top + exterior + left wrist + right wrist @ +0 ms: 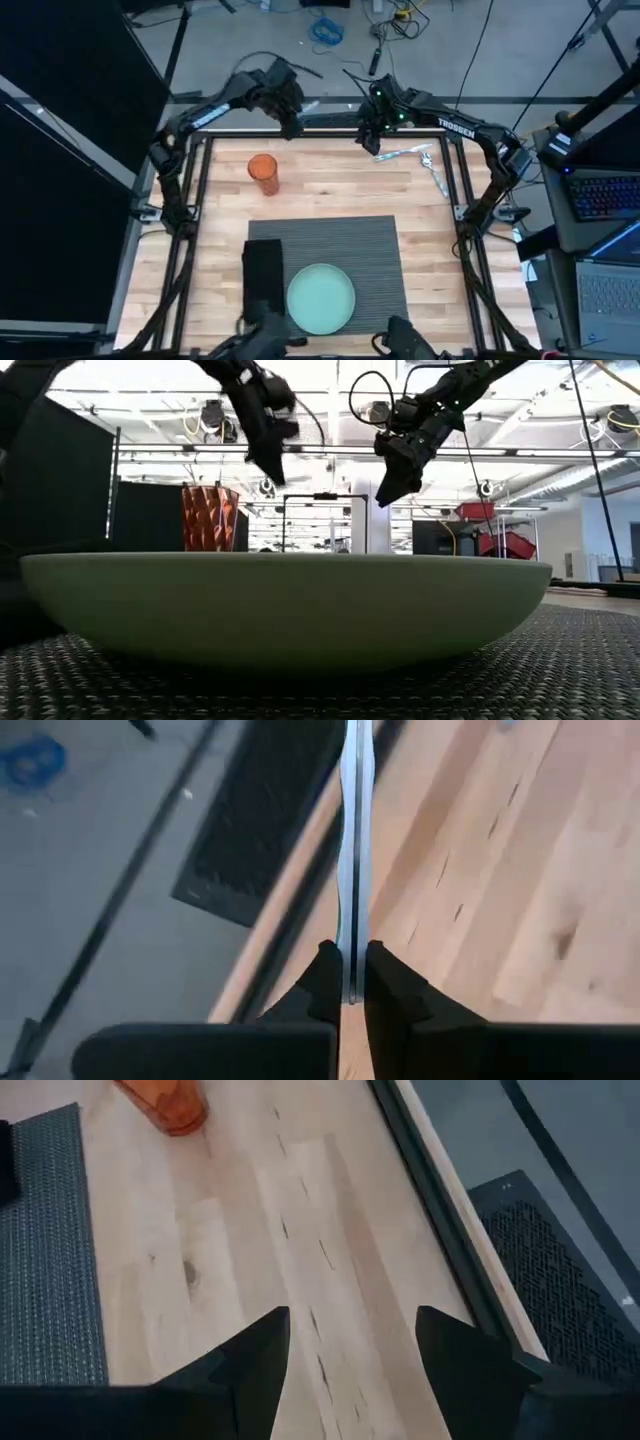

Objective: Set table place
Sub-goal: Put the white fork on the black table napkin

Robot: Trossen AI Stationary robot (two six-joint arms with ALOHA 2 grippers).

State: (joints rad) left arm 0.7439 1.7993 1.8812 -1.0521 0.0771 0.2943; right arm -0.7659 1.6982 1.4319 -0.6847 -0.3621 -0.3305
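Left gripper [347, 982] pinching upright utensil [352, 850]

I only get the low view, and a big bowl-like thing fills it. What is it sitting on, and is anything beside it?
Observer: It is a pale teal plate on a dark grey placemat. A black folded napkin lies on the mat, on the left arm's side of the plate.
Operator: Is the left claw holding something? I see only a dark shape.
Observer: Yes. The left gripper is shut on a thin silvery utensil. It shows edge-on, so I cannot tell which kind.
Operator: And the other claw?
Observer: The right gripper is open and empty above the bare wooden table.
Operator: Any more cutlery?
Observer: Yes, loose cutlery lies at the far edge, below the right arm.
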